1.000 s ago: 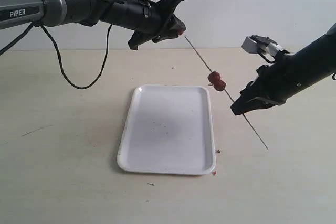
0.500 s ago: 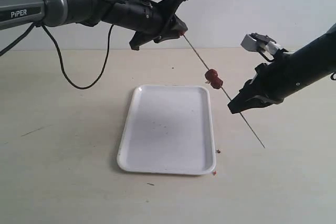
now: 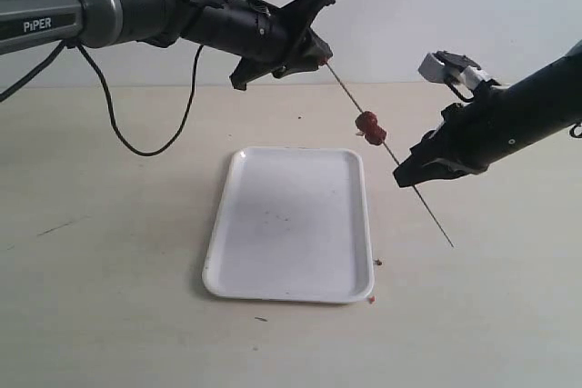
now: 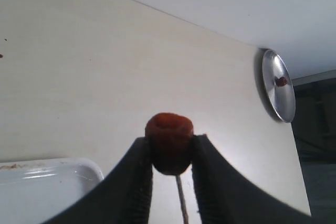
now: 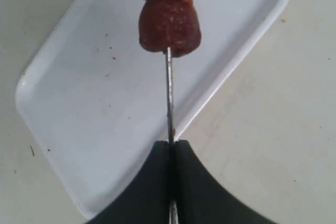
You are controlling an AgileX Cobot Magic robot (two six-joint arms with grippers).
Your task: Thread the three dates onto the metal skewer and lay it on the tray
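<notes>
My left gripper (image 3: 315, 52) hangs in the upper middle of the exterior view, above the table (image 3: 109, 297), with its fingers partly closed around the third date (image 4: 169, 142). In the left wrist view that gripper (image 4: 170, 156) pinches the wrinkled reddish-brown fruit on both sides, and the metal skewer (image 4: 180, 198) shows just under it. The rod has already pierced the fruit. From there the metal skewer (image 3: 344, 88) slants down towards the lower right of the exterior view, held clear of the table. The two dates (image 3: 370, 126) sit on it touching each other, about a third of the way along, above the tray's far right corner. My right gripper (image 3: 405, 177) comes in from the right edge of the frame and is clamped tight on the rod just below those two fruits. The right wrist view shows the gripper (image 5: 170, 148) with its jaws pressed together on the skewer (image 5: 169, 93) and the two dates (image 5: 169, 19) a little way up from them. The tray (image 3: 291, 224) lies flat on the table at centre frame, holding nothing but a few dark specks.
</notes>
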